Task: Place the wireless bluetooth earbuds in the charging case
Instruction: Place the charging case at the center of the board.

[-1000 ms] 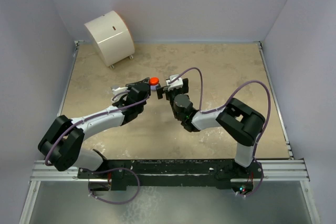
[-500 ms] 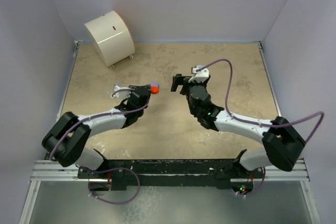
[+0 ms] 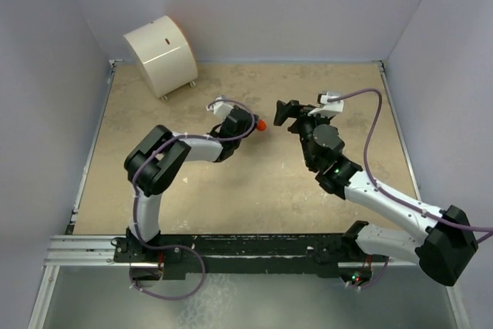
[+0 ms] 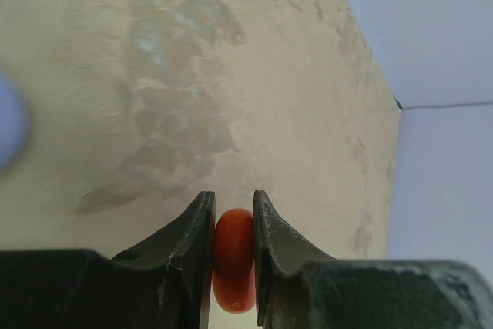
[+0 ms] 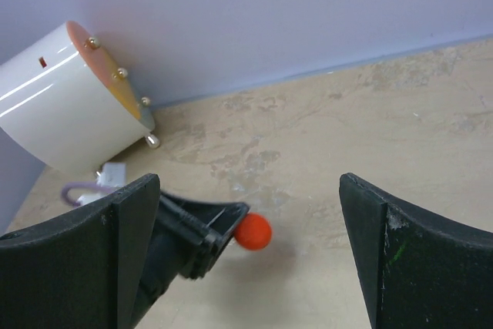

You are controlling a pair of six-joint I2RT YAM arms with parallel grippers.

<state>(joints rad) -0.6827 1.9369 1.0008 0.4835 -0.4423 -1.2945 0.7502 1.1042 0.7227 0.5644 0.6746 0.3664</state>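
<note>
My left gripper (image 3: 254, 124) is shut on a small red-orange round piece (image 3: 261, 124), held off the table near the middle. In the left wrist view the piece (image 4: 233, 256) is squeezed edge-on between the two fingers (image 4: 189, 244); no stem shows. My right gripper (image 3: 283, 113) is open and empty, just right of the piece and facing it. In the right wrist view the piece (image 5: 252, 230) sticks out of the left gripper's tip (image 5: 219, 225), between my wide-open fingers (image 5: 139, 221). A lilac blur (image 4: 6, 129) lies at the left edge of the left wrist view; I cannot tell what it is. No other earbud or case shows.
A white drum-shaped housing with an orange end face (image 3: 160, 53) stands at the back left corner, and it also shows in the right wrist view (image 5: 62, 98). Lilac walls close in the beige table (image 3: 339, 182) on three sides.
The two grippers were together at the red-orange piece; they have parted. My left gripper has swung right with the piece. My right gripper has drawn back to the right and stands wide open.
</note>
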